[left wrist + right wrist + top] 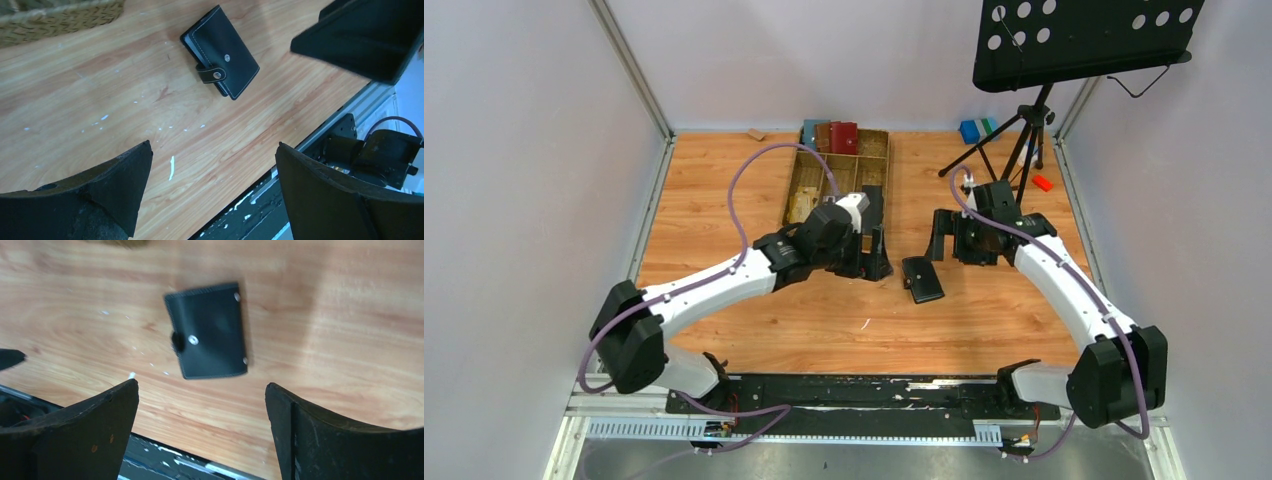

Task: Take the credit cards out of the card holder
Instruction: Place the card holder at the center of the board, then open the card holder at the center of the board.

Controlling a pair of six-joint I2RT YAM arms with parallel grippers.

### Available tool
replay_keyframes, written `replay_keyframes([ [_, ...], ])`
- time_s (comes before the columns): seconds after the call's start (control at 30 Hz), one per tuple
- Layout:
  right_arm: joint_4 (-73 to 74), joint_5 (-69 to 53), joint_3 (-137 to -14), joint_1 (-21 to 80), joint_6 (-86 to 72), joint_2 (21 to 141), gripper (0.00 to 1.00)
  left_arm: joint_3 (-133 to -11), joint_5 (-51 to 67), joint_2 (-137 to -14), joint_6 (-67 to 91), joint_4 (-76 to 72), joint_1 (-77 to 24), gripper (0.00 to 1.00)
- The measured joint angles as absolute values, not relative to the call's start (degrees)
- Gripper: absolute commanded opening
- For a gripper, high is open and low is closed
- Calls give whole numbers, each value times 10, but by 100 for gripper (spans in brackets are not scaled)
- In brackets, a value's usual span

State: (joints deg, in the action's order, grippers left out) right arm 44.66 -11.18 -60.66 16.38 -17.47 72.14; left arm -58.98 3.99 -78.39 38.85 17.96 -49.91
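The small black stitched card holder (220,52) lies folded shut, no cards out. Your left gripper (212,147) and right gripper (200,385) both gape empty. Opening its cover looks like your next move.

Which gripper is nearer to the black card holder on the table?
Right, by a little. The right gripper hangs open just beyond the card holder, almost over it; the left gripper, also open, stands off to its left.

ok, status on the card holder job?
Left gripper open, empty. Right gripper open, empty. Card holder folded shut on table between them, no cards out. Nothing blocking it.
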Motion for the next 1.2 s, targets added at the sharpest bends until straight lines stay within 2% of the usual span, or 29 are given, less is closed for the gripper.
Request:
replay_keyframes([
  [0.3,451,-117,-526,164,-163,745,91,-594,44,-836,426,167,-510,98],
  [0.47,427,-132,-524,164,-161,813,88,-573,44,-829,443,148,-510,98],
  [0.63,421,-131,-524,164,-161,883,83,-537,39,-781,454,138,-510,98],
  [0.97,404,-91,-524,194,-170,906,81,-446,17,-646,479,141,-510,98],
  [1.1,398,-79,-526,212,-171,911,75,-427,10,-620,488,143,-510,98],
  [1.2,398,-76,-529,219,-172,917,61,-423,3,-616,492,143,-510,98],
])
